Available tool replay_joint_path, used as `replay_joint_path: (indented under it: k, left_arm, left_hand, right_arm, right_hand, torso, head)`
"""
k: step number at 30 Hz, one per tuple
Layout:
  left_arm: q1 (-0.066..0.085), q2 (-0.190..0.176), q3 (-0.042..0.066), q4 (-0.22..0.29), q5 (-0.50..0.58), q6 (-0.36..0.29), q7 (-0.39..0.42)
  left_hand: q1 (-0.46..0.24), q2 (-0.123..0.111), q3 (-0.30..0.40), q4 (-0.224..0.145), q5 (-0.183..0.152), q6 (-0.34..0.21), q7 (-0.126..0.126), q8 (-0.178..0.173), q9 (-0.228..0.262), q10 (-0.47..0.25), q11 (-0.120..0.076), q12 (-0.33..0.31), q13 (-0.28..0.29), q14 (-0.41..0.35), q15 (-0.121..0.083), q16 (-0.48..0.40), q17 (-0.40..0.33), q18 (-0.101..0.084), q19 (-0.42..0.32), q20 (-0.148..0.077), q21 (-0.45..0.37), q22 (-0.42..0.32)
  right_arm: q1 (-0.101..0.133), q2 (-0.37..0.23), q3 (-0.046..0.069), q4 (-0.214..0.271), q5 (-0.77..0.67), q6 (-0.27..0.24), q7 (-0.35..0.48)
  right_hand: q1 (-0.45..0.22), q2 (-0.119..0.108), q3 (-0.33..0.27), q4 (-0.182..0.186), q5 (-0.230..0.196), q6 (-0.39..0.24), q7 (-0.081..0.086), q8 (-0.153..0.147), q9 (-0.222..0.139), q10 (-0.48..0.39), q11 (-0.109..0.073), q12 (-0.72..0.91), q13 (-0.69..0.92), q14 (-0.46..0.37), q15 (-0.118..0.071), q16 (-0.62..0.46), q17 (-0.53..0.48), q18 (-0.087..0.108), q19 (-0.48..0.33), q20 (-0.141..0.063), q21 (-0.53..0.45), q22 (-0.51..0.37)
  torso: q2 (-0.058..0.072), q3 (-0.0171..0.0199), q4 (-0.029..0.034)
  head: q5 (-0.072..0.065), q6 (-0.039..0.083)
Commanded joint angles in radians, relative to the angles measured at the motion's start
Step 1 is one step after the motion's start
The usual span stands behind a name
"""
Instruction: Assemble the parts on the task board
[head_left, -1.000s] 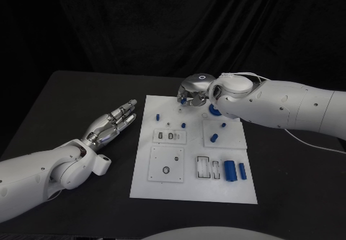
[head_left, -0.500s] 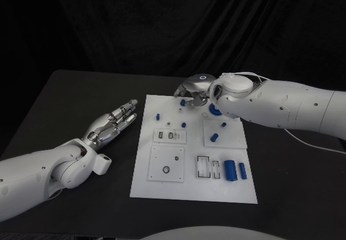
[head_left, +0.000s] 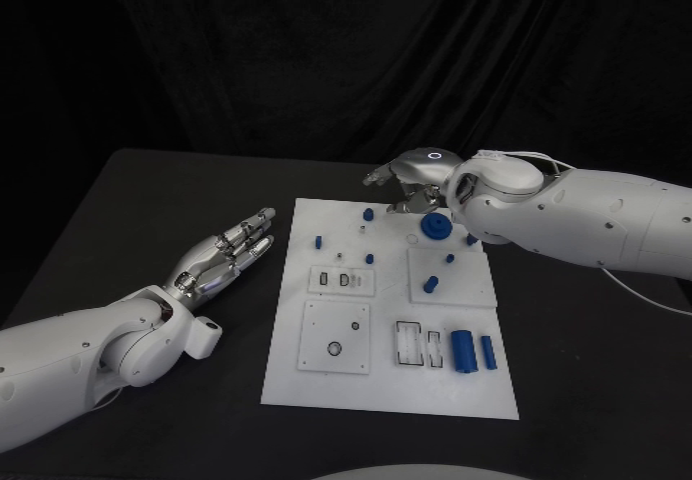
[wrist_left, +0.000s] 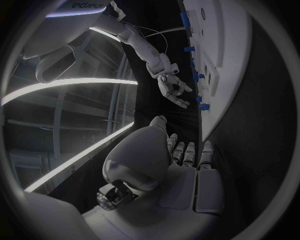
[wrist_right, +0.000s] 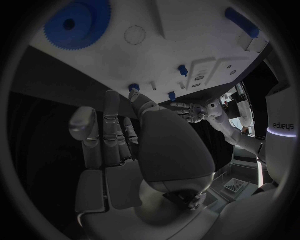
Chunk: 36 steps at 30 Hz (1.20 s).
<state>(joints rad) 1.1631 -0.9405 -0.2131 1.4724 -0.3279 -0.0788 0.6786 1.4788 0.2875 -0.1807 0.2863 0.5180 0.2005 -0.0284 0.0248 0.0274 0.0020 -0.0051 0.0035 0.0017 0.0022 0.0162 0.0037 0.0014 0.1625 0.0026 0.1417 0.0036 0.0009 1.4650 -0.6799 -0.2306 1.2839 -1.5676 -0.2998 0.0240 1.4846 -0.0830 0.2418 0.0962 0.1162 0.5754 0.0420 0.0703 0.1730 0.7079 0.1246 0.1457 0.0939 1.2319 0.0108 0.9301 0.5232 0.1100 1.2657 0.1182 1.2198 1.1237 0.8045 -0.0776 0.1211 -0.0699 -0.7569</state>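
The white task board (head_left: 382, 375) lies in the middle of the black table. On its far part sit a blue gear (head_left: 433, 228) and several small blue pegs, one (head_left: 368, 213) near the far edge. Two blue cylinders (head_left: 463, 350) lie at its near right. My right hand (head_left: 411, 182) hovers over the board's far edge, just behind that peg, fingers apart and holding nothing. The right wrist view shows the right hand (wrist_right: 119, 135) below the gear (wrist_right: 78, 22). My left hand (head_left: 231, 250) hovers open above the table, left of the board.
White inset plates with slots and holes (head_left: 335, 335) take up the board's near half. Bare black tabletop (head_left: 159, 190) runs around the board on all sides. The left wrist view shows the board's edge (wrist_left: 231, 60) beside my left hand (wrist_left: 181, 155).
My right hand has lifted and drawn back from the board's far edge with its fingers spread, uncovering a small blue peg standing there. The left hand has not moved.
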Motion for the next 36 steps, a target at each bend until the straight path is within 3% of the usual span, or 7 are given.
replay_joint_path:
  k: [1,9,11,14,15,22,36]
  left_arm:
    - [0.002,-0.002,0.001,0.006,0.000,-0.002,0.164]
    - [0.002,-0.008,0.001,0.011,0.000,-0.006,0.163]
    - [0.002,-0.008,0.001,0.011,0.000,-0.006,0.163]
    - [0.002,-0.008,0.001,0.011,0.000,-0.006,0.163]
    - [0.002,-0.008,0.001,0.011,0.000,-0.006,0.163]
    - [0.002,-0.007,0.001,0.011,0.000,-0.004,0.163]
    - [0.001,-0.006,0.001,0.008,0.000,0.001,0.163]
  left_hand:
    - [0.012,-0.001,0.008,0.000,0.006,0.001,0.007,0.003,0.000,-0.002,0.007,-0.003,-0.002,-0.002,0.004,-0.004,-0.001,0.018,-0.003,0.003,-0.004,-0.001]
    - [0.010,-0.002,0.008,0.002,0.014,0.003,0.008,0.003,0.001,-0.002,0.006,-0.003,-0.002,-0.002,0.003,-0.004,-0.001,0.018,-0.003,0.002,-0.004,-0.001]
    - [0.010,-0.002,0.008,0.002,0.016,0.003,0.008,0.003,0.001,-0.002,0.006,-0.003,-0.002,-0.002,0.003,-0.004,-0.001,0.018,-0.003,0.002,-0.004,-0.001]
    - [0.010,-0.002,0.008,0.002,0.016,0.003,0.008,0.003,0.001,-0.002,0.006,-0.003,-0.002,-0.002,0.003,-0.004,-0.001,0.018,-0.003,0.002,-0.004,-0.001]
    - [0.010,-0.002,0.008,0.002,0.016,0.003,0.008,0.003,0.001,-0.002,0.006,-0.003,-0.002,-0.002,0.003,-0.004,-0.001,0.018,-0.003,0.002,-0.004,-0.001]
    - [0.009,-0.002,0.008,0.003,0.020,0.003,0.008,0.003,0.001,-0.002,0.006,-0.003,-0.002,-0.002,0.003,-0.004,-0.001,0.018,-0.003,0.002,-0.004,-0.001]
    - [0.008,-0.002,0.009,0.002,0.021,0.001,0.008,0.003,0.000,-0.002,0.006,-0.003,-0.002,-0.002,0.004,-0.004,-0.001,0.018,-0.003,0.002,-0.004,-0.001]
  right_arm:
    - [0.015,-0.047,0.001,0.046,0.008,-0.100,0.019]
    - [0.038,-0.190,-0.001,0.159,0.012,-0.087,-0.024]
    - [0.040,-0.226,-0.005,0.180,0.013,-0.067,-0.041]
    - [0.041,-0.260,-0.009,0.200,0.014,-0.035,-0.067]
    - [0.040,-0.269,-0.011,0.204,0.014,-0.025,-0.077]
    - [0.026,-0.314,-0.016,0.220,0.015,0.022,-0.136]
    - [-0.010,-0.317,-0.018,0.209,-0.011,0.028,-0.168]
  right_hand:
    - [-0.001,0.015,-0.011,0.003,0.007,0.064,0.018,0.011,0.006,0.049,-0.003,0.047,0.015,0.014,-0.003,0.017,0.018,-0.002,0.017,-0.002,0.014,0.020]
    - [-0.010,0.016,-0.038,0.026,0.000,0.115,0.058,0.000,-0.017,0.264,-0.061,0.368,0.189,0.037,-0.020,0.033,0.045,-0.006,0.039,-0.016,0.030,0.057]
    - [-0.027,0.021,-0.061,0.045,-0.004,0.163,0.061,0.004,-0.024,0.181,-0.091,0.708,0.453,0.032,-0.043,0.004,0.020,-0.006,0.032,-0.039,0.009,0.049]
    - [-0.059,0.033,-0.076,0.076,-0.005,0.212,0.057,0.015,-0.018,0.426,-0.108,1.191,1.031,0.106,-0.052,0.157,0.247,-0.024,0.084,-0.050,0.068,0.124]
    - [-0.109,0.036,-0.097,0.110,-0.013,0.223,0.057,0.015,-0.016,0.698,-0.114,1.350,1.306,0.226,-0.061,0.388,0.601,-0.048,0.153,-0.056,0.158,0.226]
    - [-0.190,0.036,-0.132,0.162,-0.021,0.248,0.057,0.013,-0.011,0.863,-0.119,1.425,1.477,0.296,-0.067,0.557,0.886,-0.068,0.205,-0.063,0.230,0.309]
    - [-0.179,0.027,-0.130,0.149,0.005,0.253,0.062,0.005,-0.008,0.863,-0.115,1.425,1.477,0.315,-0.066,0.593,0.956,-0.081,0.237,-0.063,0.272,0.359]
  torso:
    - [0.000,-0.0003,-0.0006]
    - [0.000,-0.0002,0.0015]
    - [0.001,-0.0012,0.0008]
    - [0.001,-0.0013,-0.0008]
    - [0.001,-0.0007,-0.0020]
    - [-0.001,-0.0010,-0.0040]
    - [-0.001,0.0003,0.0009]
  head:
    - [0.004,0.009]
    - [-0.002,0.014]
    - [-0.003,0.015]
    - [-0.003,0.013]
    - [-0.004,0.011]
    - [-0.005,0.007]
    - [-0.017,-0.004]
